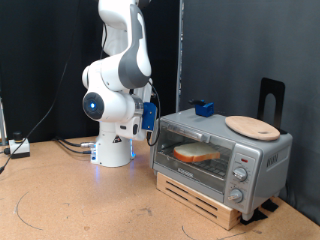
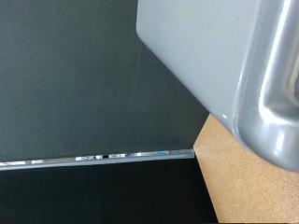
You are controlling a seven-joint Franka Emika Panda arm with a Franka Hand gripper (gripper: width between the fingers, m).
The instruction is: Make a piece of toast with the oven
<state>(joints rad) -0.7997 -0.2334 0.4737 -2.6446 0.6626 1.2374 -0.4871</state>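
The silver-grey toaster oven (image 1: pixel 225 150) stands on a low wooden pallet at the exterior view's right, with its glass door up and closed. The piece of toast (image 1: pixel 197 153) lies inside on the rack and shows through the glass. My gripper (image 1: pixel 151 122) hangs by the oven's left end, close to the upper corner of the door. Its fingers are too small to read there. The wrist view shows no fingers, only a rounded grey corner of the oven (image 2: pixel 210 51) and part of its bar handle (image 2: pixel 280 79), very close.
A round tan wooden board (image 1: pixel 252 127) and a small blue object (image 1: pixel 204 107) lie on the oven's roof. The knobs (image 1: pixel 240 172) are on its right panel. The brown tabletop (image 1: pixel 90 200) spreads to the left. Dark curtains hang behind. Cables lie at the far left.
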